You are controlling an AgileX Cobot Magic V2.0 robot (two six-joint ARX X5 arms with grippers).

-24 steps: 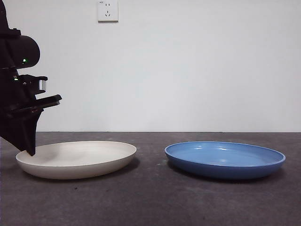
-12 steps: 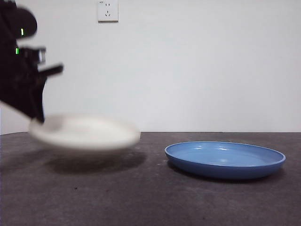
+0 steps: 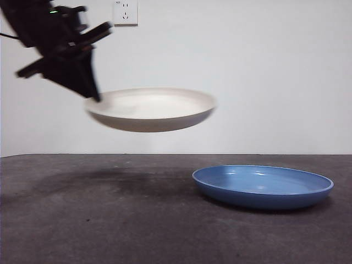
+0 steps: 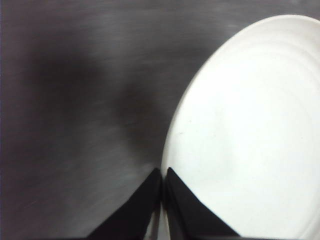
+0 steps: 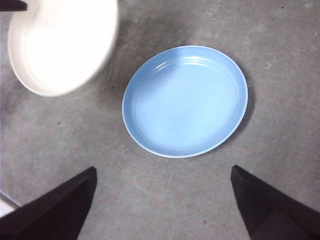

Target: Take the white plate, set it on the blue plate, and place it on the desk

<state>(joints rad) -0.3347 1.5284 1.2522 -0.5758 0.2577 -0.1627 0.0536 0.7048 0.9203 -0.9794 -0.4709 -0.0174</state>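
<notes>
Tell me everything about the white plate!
The white plate is round, shallow and cream-coloured, with a matte look and a raised sloping rim. It hangs in the air, nearly level, above the desk. The left gripper pinches its rim, jaws shut. Nothing else touches it, and it looks empty.

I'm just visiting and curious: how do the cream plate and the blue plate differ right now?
The matte cream-white round plate hangs in the air, held at its rim by the left gripper; the glossy blue round plate rests on the dark grey desk, untouched. The cream one is slightly tilted, the blue one flat. Both are shallow, similar in size and empty.
</notes>
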